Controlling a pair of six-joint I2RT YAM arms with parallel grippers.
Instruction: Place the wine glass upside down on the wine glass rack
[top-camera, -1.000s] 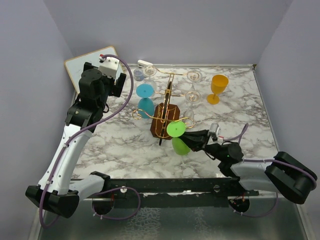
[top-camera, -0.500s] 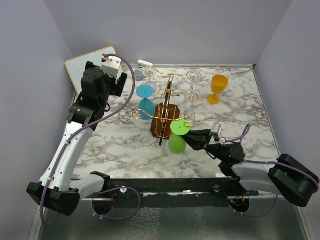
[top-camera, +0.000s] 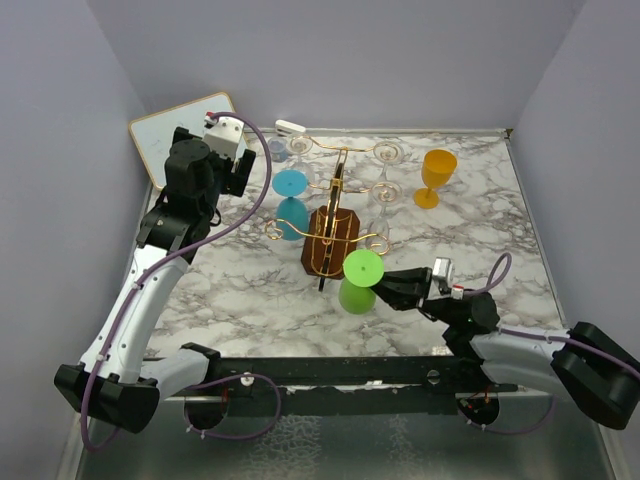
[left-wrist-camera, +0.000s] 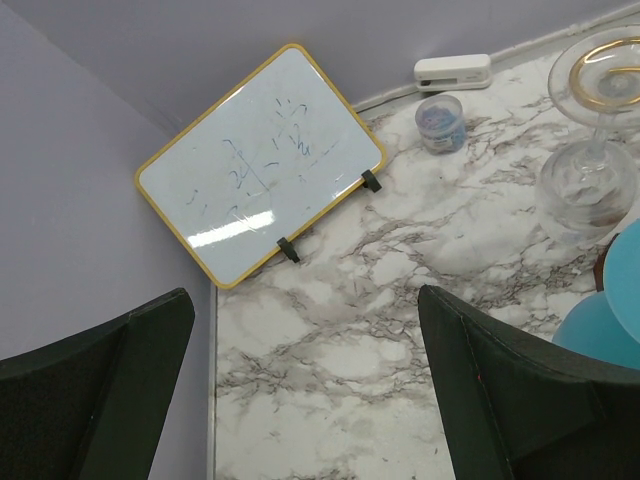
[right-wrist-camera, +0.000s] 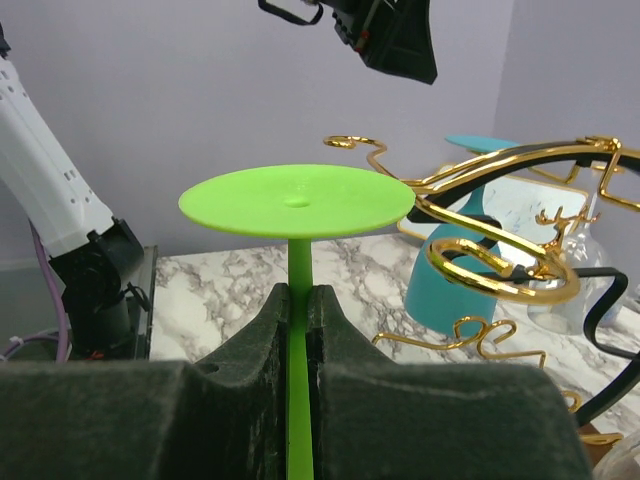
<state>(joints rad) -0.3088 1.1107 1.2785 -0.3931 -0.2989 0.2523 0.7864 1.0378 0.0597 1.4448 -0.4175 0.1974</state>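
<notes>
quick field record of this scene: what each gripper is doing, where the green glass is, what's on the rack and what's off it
right gripper: shut on the stem of the green glass, glass upside down
left gripper: open, empty, raised at back left
green glass: foot next to a scroll end of the rack, not hung yet
on rack: blue glass, clear glasses
off rack: orange glass upright at back right; whiteboard at back left
</notes>
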